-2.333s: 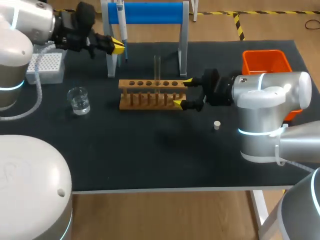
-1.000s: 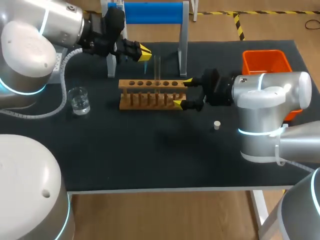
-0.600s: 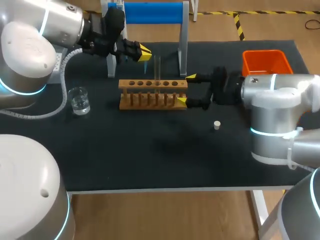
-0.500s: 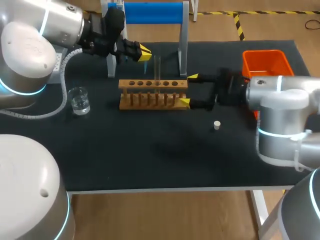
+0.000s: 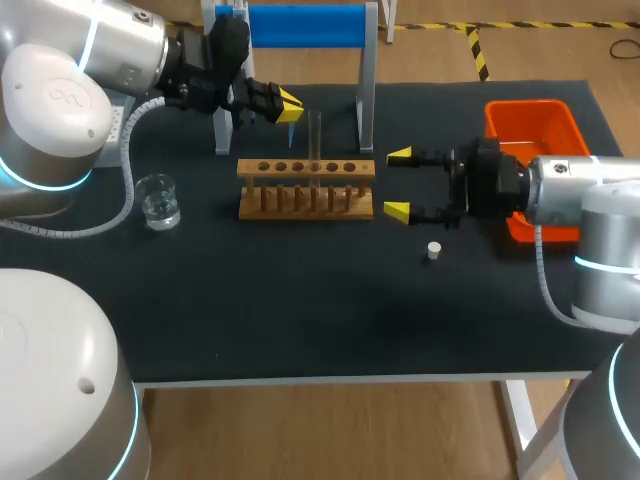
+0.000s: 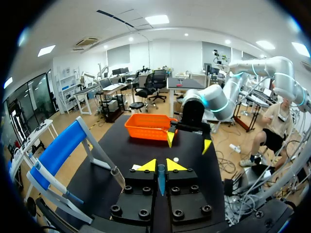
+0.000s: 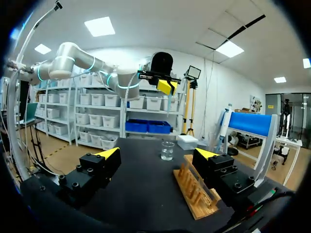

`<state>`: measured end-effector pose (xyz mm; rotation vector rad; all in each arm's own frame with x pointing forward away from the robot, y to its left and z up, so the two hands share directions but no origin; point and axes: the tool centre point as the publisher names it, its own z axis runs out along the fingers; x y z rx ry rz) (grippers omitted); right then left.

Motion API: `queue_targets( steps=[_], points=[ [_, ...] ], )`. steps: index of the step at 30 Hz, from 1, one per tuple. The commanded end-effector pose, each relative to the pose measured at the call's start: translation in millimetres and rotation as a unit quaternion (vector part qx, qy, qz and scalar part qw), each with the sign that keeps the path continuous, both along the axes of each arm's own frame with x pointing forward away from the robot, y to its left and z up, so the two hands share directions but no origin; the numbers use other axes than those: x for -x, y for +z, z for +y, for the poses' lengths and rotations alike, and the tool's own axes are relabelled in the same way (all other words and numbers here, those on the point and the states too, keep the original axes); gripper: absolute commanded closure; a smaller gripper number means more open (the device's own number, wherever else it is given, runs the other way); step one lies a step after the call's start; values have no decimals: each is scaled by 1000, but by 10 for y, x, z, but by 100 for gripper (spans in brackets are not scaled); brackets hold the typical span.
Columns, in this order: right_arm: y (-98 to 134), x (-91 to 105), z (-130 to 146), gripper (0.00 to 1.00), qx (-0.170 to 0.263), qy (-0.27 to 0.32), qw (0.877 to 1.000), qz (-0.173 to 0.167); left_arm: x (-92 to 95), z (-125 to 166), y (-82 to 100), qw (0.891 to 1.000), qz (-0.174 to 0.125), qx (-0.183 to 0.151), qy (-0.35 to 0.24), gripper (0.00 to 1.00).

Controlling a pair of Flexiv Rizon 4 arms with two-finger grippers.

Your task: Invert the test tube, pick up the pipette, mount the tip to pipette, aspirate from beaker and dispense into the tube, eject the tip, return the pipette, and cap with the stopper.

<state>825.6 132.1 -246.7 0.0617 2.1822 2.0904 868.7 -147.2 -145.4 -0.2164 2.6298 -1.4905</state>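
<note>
While left gripper [image 5: 285, 103] pinched a loose pipette [image 6: 161, 178] tip above the rack [image 5: 305, 187] (its blue end showed between the fingers [image 6: 147, 166]), right gripper [image 5: 398, 183] hung spread beside the rack's end, stopper [image 5: 433, 250] near it, test tube [image 5: 315, 140] upright in the rack.

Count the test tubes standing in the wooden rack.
1. A clear test tube stands upright in a hole near the middle of the wooden rack. The rack's other holes look empty in the head view, and no tube seems hidden.
</note>
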Motion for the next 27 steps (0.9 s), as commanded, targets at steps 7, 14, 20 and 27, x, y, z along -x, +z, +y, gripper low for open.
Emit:
queue_targets(
  steps=[7, 14, 20, 27],
  points=[
    [143, -147, 303, 0, -1, 41, 999, 27, -1, 7, 13, 1000, 2, -1, -1, 100],
    [240, -229, 547, 0, 3, 56, 998, 24, -1, 7, 13, 1000, 2, -1, -1, 100],
    [318, -301, 720, 0, 3, 63, 998, 21, -1, 7, 13, 1000, 2, -1, -1, 100],
    [396, -357, 869, 0, -3, 71, 997, 30, -1, 7, 13, 1000, 2, -1, -1, 100]
  ],
)
